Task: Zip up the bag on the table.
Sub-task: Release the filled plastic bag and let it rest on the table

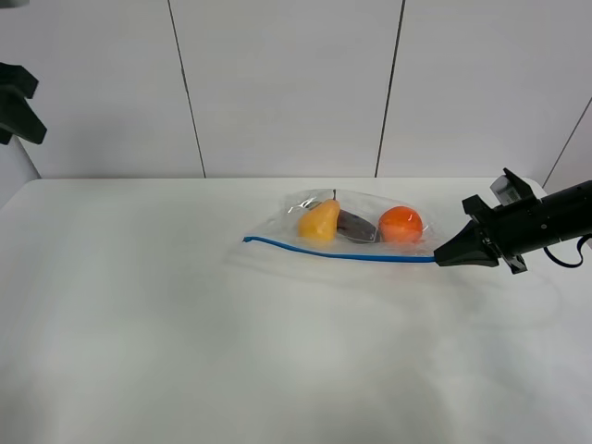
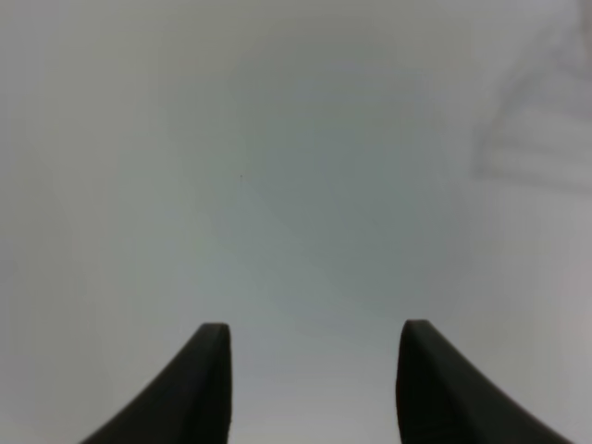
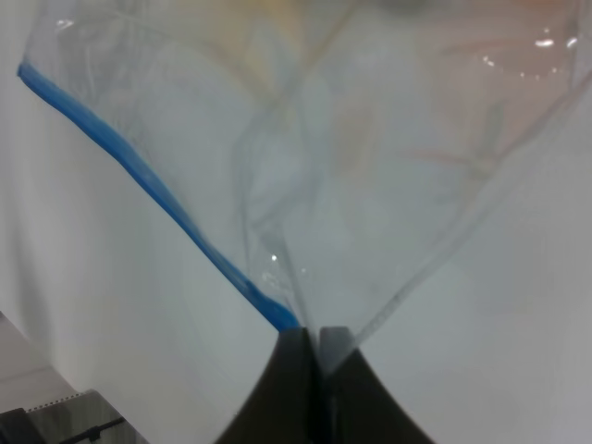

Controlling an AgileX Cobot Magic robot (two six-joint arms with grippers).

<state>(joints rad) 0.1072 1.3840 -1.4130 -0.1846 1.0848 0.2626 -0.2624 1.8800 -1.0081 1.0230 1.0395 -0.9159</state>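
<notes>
The clear plastic bag (image 1: pixel 361 215) lies on the white table (image 1: pixel 185 324), right of the middle. Its blue zipper strip (image 1: pixel 342 252) runs along the near edge. A yellow pear (image 1: pixel 319 222), a dark item (image 1: pixel 354 225) and an orange ball (image 1: pixel 400 225) show through it. My right gripper (image 1: pixel 439 260) is low at the bag's right end. In the right wrist view it (image 3: pixel 313 335) is shut on the bag's corner, where the blue strip (image 3: pixel 139 171) ends. My left gripper (image 2: pixel 315 326) is open and empty over a blank white surface, away from the bag.
A dark part of the left arm (image 1: pixel 17 102) hangs at the far left, above the table's back corner. A white panelled wall (image 1: pixel 287 83) stands behind the table's far edge.
</notes>
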